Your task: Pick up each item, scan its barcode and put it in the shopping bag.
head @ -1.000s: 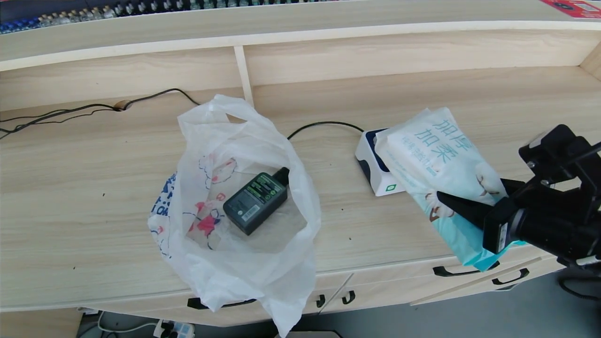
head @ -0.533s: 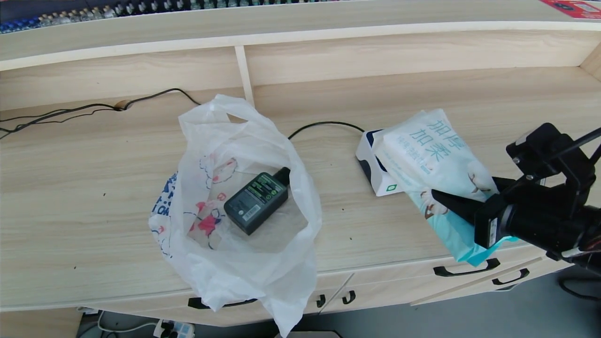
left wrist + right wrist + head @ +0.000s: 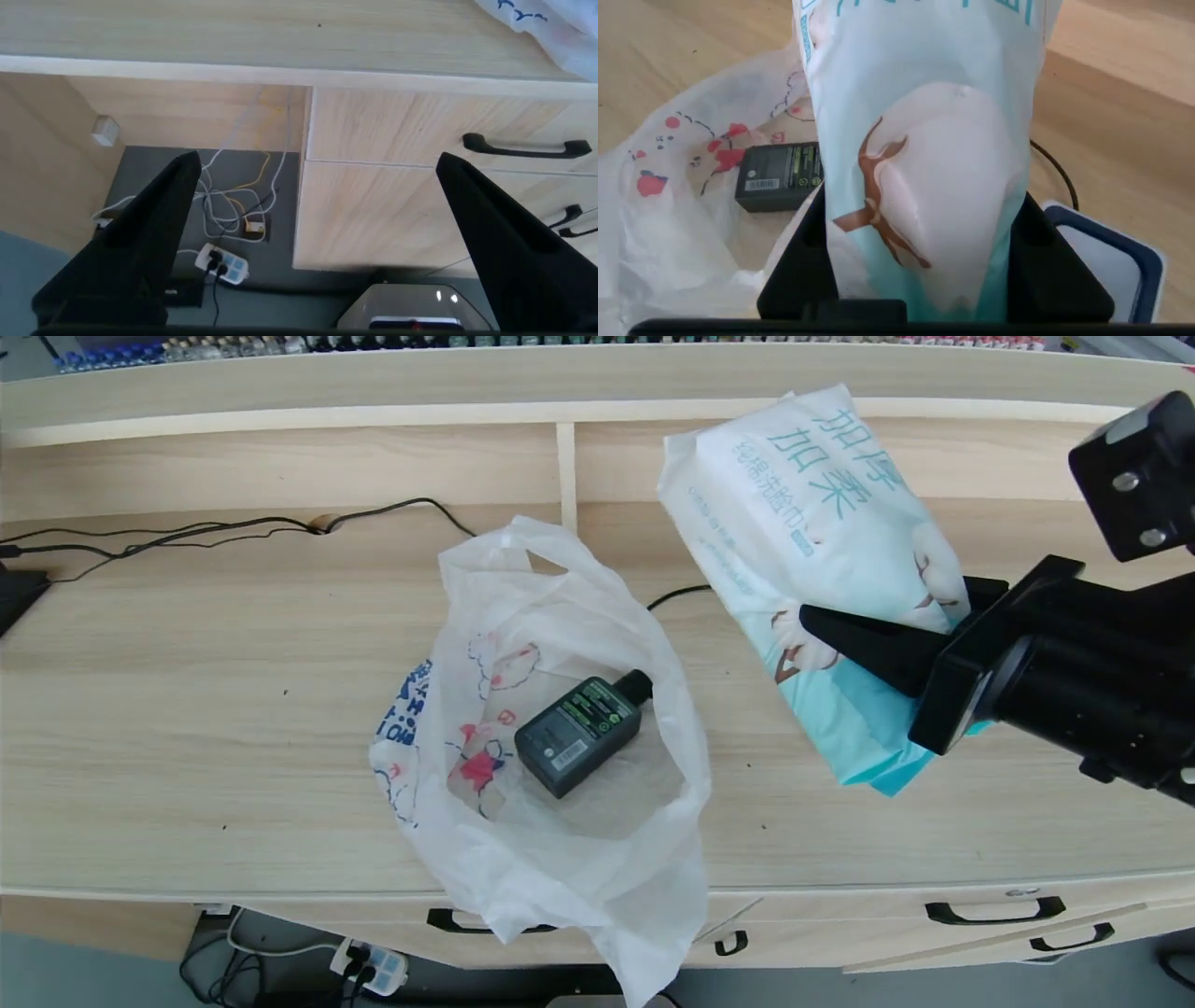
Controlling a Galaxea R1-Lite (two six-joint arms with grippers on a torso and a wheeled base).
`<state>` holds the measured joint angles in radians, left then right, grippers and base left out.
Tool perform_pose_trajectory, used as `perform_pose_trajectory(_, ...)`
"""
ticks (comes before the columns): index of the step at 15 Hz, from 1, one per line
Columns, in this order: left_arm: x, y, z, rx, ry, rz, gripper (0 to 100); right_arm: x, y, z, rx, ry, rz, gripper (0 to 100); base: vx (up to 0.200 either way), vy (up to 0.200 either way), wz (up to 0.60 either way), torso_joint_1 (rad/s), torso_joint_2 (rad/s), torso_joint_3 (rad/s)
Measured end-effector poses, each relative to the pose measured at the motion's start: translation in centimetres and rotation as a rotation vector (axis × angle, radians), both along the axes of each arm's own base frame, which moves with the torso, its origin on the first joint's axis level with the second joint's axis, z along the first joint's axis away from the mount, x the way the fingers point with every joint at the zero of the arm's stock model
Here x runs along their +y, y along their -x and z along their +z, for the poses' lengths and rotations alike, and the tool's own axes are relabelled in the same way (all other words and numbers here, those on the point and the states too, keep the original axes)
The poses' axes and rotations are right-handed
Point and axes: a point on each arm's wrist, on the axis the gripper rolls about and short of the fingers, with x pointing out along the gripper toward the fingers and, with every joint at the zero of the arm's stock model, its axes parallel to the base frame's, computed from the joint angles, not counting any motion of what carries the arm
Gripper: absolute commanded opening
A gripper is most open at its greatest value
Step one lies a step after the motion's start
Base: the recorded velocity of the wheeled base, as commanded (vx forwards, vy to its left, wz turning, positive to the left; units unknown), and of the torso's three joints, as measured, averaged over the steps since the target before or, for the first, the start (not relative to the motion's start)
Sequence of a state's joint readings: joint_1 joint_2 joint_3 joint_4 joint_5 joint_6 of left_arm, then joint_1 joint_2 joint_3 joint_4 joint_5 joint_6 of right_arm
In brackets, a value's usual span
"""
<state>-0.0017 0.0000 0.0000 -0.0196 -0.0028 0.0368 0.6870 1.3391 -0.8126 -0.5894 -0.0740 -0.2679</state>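
A white and teal tissue pack [image 3: 822, 523] hangs tilted above the wooden counter [image 3: 187, 709], with my right gripper [image 3: 887, 607] shut on its lower end. The right wrist view has the pack [image 3: 924, 140] clamped between the black fingers [image 3: 799, 261], over the white, blue-rimmed scanner [image 3: 1106, 271]. To the pack's left lies the open white shopping bag [image 3: 579, 859], with a dark bottle [image 3: 581, 733] inside it. My left gripper [image 3: 318, 233] is open and empty, out by the counter's front edge facing the drawers.
Black cables [image 3: 187, 532] run along the back left of the counter, and one cable [image 3: 672, 595] leads behind the pack. Drawer handles [image 3: 994, 910] line the counter front. A power strip [image 3: 224, 266] lies on the floor underneath. A raised shelf divider [image 3: 565, 467] stands behind the bag.
The head camera has shifted. My right gripper has lifted the tissue pack off the scanner and carried it up and closer to the bag. Bag and bottle stay put.
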Motion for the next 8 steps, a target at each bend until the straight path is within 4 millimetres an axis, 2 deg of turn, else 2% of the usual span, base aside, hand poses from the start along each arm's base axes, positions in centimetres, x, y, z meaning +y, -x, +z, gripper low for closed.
perform_pose_trajectory(3,0.0,0.0,0.0,0.0,-0.001,-0.001,100,0.2,0.4,-0.6,0.035,-0.018,0.019,0,0.0,0.0,0.6,0.004,0.01,0.002)
perform_pose_trajectory(6,0.0,0.0,0.0,0.0,0.001,0.001,100,0.4,0.8,-1.1,0.064,-0.029,0.045,0,0.0,0.0,0.0,0.0,0.0,0.0)
perform_pose_trajectory(8,0.0,0.0,0.0,0.003,0.002,-0.003,100,1.5,1.7,-1.2,0.086,-0.047,0.125,0,0.0,0.0,0.0,0.0,0.0,0.0)
